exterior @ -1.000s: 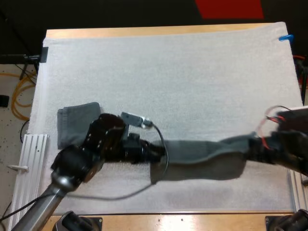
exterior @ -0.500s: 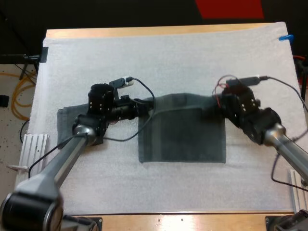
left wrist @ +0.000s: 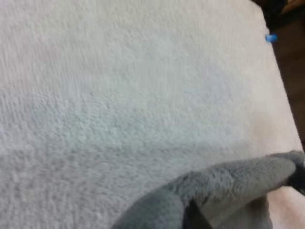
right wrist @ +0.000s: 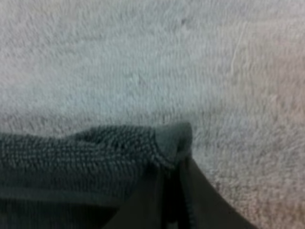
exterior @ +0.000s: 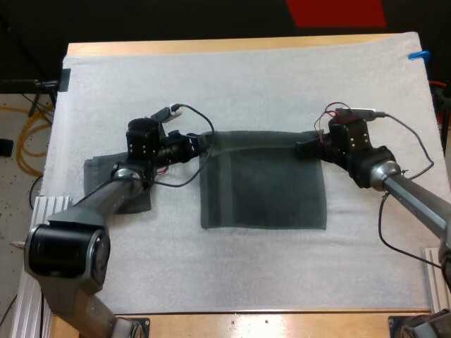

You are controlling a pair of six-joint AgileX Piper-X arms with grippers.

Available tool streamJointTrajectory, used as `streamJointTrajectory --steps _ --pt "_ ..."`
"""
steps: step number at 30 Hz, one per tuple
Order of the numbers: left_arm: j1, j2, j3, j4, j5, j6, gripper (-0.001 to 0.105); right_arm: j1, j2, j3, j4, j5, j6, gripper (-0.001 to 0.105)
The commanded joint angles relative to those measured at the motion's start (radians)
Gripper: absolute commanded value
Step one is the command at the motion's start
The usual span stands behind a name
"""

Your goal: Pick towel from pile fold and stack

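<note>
Two claws share one towel: the left claw pinches its far left corner and the right claw its far right corner, both closed on the cloth. A second ago the towel hung as a sagging band between them, close to the near side of the mat. Half a second ago it was coming down with its far edge rumpled. Now it lies open as a flat dark rectangle in the middle of the mat, its far edge drawn straight between the two claws and its near edge resting square. I judge that the spreading step is about done and the cloth is ready for its first fold. Both arms have reached forward and lie low over the mat, their wrists turned inward so the claws point at each other along the far edge. The left arm passes over a second towel, folded and lying at the left side of the mat, well apart from the spread one. Close up, each held corner stands raised a little off the mat.
</note>
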Motion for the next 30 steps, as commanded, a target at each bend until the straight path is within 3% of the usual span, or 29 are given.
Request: streamJointTrajectory --steps 1,4,6,10,13,19,23,26,30 --pt "0.008 0.003 -0.017 -0.02 0.002 -0.005 0.002 -0.009 0.002 -0.012 -0.008 0.002 0.01 0.0" --pt "0.008 0.014 -0.036 -0.02 0.002 -0.005 0.011 -0.009 0.01 -0.022 -0.008 -0.007 0.028 0.001" --pt "0.008 0.014 -0.041 -0.021 0.002 -0.005 0.019 -0.009 0.01 -0.034 -0.008 -0.037 0.028 0.009" --pt "0.008 0.014 -0.065 -0.031 0.009 -0.012 0.047 -0.009 0.01 -0.092 -0.008 -0.081 0.026 0.05" --pt "0.008 0.007 -0.114 -0.033 0.046 -0.016 0.058 -0.009 0.01 -0.151 0.005 -0.095 0.026 0.071" --pt "0.008 -0.081 -0.194 -0.034 0.063 -0.003 0.058 -0.009 -0.008 -0.326 0.155 -0.095 -0.033 0.071" --pt "0.008 -0.184 -0.202 -0.012 0.063 0.043 0.058 -0.009 -0.044 -0.411 0.287 -0.095 -0.102 0.071" --pt "0.008 -0.285 -0.202 0.073 0.063 0.118 0.058 -0.009 -0.088 -0.448 0.375 -0.095 -0.147 0.068" --pt "0.008 -0.439 -0.202 0.306 0.044 0.279 0.058 -0.009 -0.175 -0.461 0.505 -0.095 -0.149 0.065"
